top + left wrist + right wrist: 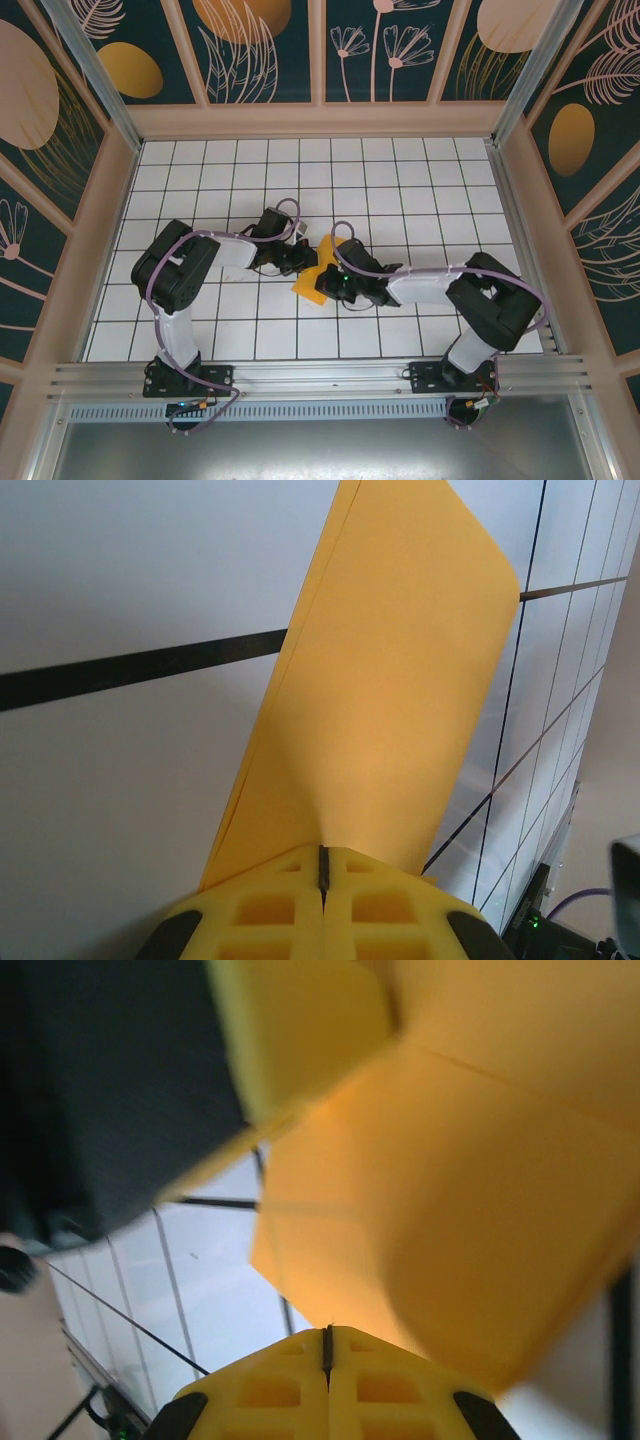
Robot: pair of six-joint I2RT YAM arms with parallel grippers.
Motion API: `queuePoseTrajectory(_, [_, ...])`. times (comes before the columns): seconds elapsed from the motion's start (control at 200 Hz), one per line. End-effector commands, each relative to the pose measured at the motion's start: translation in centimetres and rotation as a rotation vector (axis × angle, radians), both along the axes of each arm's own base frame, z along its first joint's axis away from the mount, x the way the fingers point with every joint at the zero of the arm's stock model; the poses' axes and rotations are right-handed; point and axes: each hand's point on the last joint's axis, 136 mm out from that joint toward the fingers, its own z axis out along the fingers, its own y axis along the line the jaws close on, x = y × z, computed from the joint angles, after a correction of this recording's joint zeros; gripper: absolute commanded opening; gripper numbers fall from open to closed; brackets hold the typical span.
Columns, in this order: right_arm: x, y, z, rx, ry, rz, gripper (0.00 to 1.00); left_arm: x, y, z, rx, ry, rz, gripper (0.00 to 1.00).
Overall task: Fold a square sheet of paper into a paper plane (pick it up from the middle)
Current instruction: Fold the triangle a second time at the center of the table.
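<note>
The square sheet of paper (pixel 318 268), orange-yellow and folded into layers with creases, lies on the tiled table between both arms. My left gripper (pixel 303 262) comes at it from the left and is shut on it. In the left wrist view the sheet of paper (pixel 400 680) rises from the closed yellow pads of my left gripper (pixel 323 865), doubled over with a rounded top corner. My right gripper (pixel 335 284) is shut and over the lower right part, not gripping it. In the right wrist view the creased sheet of paper (pixel 450 1210) lies beyond my right gripper (pixel 327 1345). No finished dart shape shows.
The white grid table (pixel 420 190) lies under both arms, walled by leaf-pattern panels (pixel 260 50) and a wooden rim. The left gripper's yellow pad (pixel 300 1030) and dark body (pixel 100 1090) sit close in front of the right wrist camera. A metal rail (pixel 320 375) runs along the near edge.
</note>
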Motion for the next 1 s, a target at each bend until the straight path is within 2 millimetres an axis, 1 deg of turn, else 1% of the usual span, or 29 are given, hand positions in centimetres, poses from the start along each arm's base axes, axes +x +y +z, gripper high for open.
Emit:
queuePoseTrajectory(0.0, [1.6, 0.9, -0.5, 0.000, 0.004, -0.025, 0.00, -0.7, 1.6, -3.1, 0.098, 0.037, 0.034, 0.04])
queuePoseTrajectory(0.075, [1.8, 0.6, -2.2, -0.026, 0.039, -0.039, 0.00, -0.7, 1.5, -3.1, 0.091, 0.042, 0.035, 0.04])
queuePoseTrajectory(0.115, [1.6, 0.6, -2.9, -0.025, 0.059, -0.036, 0.00, -0.8, 1.6, -3.1, 0.092, 0.041, 0.036, 0.04])
queuePoseTrajectory(0.165, [1.2, 0.1, -3.9, -0.048, 0.087, -0.045, 0.00, -0.8, 1.6, -3.1, 0.093, 0.040, 0.038, 0.04])
queuePoseTrajectory(0.26, [0.3, -0.8, -4.8, -0.068, 0.117, -0.048, 0.00, -0.8, 1.7, -3.2, 0.099, 0.041, 0.042, 0.04])
queuePoseTrajectory(0.345, [-0.8, -0.8, -4.3, -0.048, 0.128, -0.022, 0.00, -0.8, 1.9, -3.4, 0.111, 0.042, 0.051, 0.03])
queuePoseTrajectory(0.49, [-2.4, -1.5, -3.5, -0.059, 0.115, 0.005, 0.00, -0.8, 2.2, -4.0, 0.127, 0.055, 0.064, 0.02])
queuePoseTrajectory(0.585, [-3.9, -2.1, -4.0, -0.067, 0.143, 0.030, 0.00, -0.9, 2.2, -4.2, 0.134, 0.061, 0.067, 0.02])
queuePoseTrajectory(0.691, [-5.9, -2.1, -4.3, -0.060, 0.160, 0.068, 0.00, -0.9, 2.3, -4.3, 0.139, 0.061, 0.069, 0.01])
queuePoseTrajectory(0.756, [-6.7, -2.4, -4.5, -0.079, 0.165, 0.079, 0.00, -0.8, 2.3, -4.2, 0.137, 0.058, 0.070, 0.01])
queuePoseTrajectory(0.826, [-6.9, -2.8, -4.3, -0.088, 0.160, 0.068, 0.00, -0.8, 2.3, -4.2, 0.136, 0.059, 0.072, 0.01])
queuePoseTrajectory(0.896, [-6.3, -3.2, -3.7, -0.082, 0.130, 0.035, 0.00, -0.8, 2.2, -4.0, 0.132, 0.055, 0.071, 0.01])
queuePoseTrajectory(0.991, [-4.4, -3.0, -1.4, -0.032, 0.047, -0.004, 0.00, -0.7, 2.2, -3.6, 0.126, 0.049, 0.074, 0.02])
